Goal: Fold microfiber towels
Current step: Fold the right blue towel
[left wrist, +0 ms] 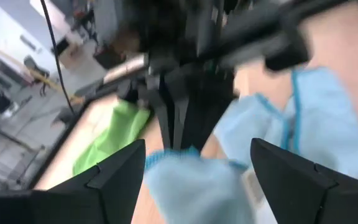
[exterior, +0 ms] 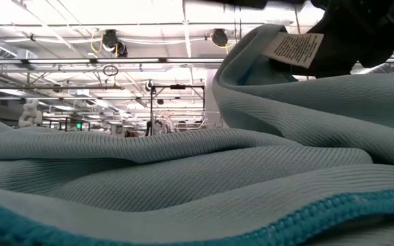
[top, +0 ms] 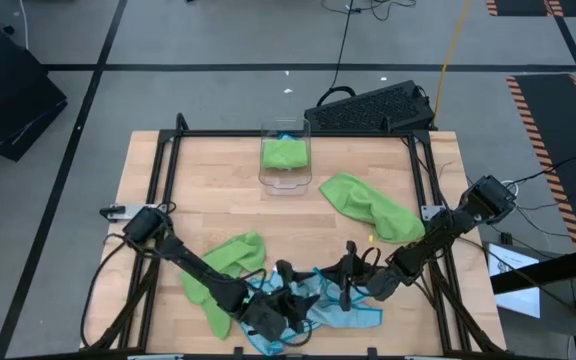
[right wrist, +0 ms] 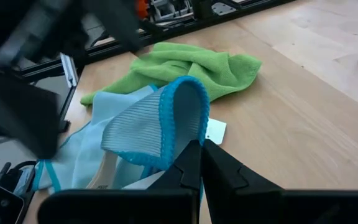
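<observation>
Blue towel [top: 313, 305] lies rumpled at the tabletop's [top: 218, 190] near edge. Right claw [right wrist: 197, 163] is clenched on its raised fold; left claw [left wrist: 194, 171] hangs released over it.

- light blue microfiber towel [top: 333, 303]: crumpled at table's near edge, darker blue stitched hem, ribbed weave, white tag [exterior: 294, 48]; one hemmed fold raised
- lime green towel [top: 222, 272]: rumpled, near-left, just beside the blue one
- second lime green towel [top: 370, 206]: bunched, elongated, right of centre, apart from the others
- third lime green towel [top: 284, 153]: folded, inside the clear bin [top: 307, 130] at the far middle
</observation>
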Controlling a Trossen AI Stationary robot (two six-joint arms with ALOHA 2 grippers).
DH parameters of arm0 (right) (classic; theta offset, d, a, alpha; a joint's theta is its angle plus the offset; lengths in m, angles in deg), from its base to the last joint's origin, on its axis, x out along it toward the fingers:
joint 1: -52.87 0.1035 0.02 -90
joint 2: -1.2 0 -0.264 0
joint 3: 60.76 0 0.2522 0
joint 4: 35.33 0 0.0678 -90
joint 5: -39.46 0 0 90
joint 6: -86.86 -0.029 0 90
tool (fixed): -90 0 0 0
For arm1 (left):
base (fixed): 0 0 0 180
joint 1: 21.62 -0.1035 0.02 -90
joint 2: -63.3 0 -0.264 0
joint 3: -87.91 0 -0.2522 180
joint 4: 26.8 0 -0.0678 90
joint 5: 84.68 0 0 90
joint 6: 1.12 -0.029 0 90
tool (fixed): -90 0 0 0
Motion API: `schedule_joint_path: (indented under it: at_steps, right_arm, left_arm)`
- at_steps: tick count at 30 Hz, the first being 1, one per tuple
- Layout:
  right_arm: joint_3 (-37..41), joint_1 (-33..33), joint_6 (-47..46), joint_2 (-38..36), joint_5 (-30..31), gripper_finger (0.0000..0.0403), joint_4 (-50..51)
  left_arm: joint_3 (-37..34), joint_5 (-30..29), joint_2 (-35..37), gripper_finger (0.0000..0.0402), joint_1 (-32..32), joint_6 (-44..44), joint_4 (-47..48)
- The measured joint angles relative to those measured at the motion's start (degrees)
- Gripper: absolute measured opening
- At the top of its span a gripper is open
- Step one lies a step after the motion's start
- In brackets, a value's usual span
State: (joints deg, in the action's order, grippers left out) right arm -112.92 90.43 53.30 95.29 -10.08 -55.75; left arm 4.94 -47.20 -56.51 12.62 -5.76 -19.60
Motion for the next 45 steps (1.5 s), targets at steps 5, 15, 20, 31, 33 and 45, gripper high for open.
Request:
schedule_joint_path:
  at_steps: [5, 15, 20, 31, 33, 45]
  right_arm:
    - [0.0, -0.1, 0.1, 0.0, 0.0, 0.0001, 0.2]
    - [0.0, 0.0, 0.2, -0.3, -1.5, 0.0001, 0.2]
    - [0.0, 0.0, -0.2, -0.3, -2.0, 0.0001, 0.2]
    - [0.0, -0.9, -0.1, -0.3, -1.5, 0.0002, -0.1]
    - [0.0, -0.8, -0.2, -0.3, -1.5, 0.0002, -0.3]
    - [0.0, -0.8, 0.2, -0.3, -1.7, 0.0002, 0.2]
  left_arm:
    - [0.0, 0.0, 0.1, 0.0300, -1.7, 5.5, 6.3]
    - [0.0, -13.6, 2.3, 0.0253, 0.9, 9.0, 22.1]
    - [0.0, -17.0, 5.8, 0.0212, 2.6, 15.6, 28.8]
    - [0.1, 5.2, 5.9, 0.0183, 2.5, 9.7, 2.8]
    - [0.1, 5.2, 3.9, 0.0200, 1.9, 6.7, 1.6]
    - [-0.1, -6.1, -0.9, 0.0282, -2.5, 8.9, 10.2]
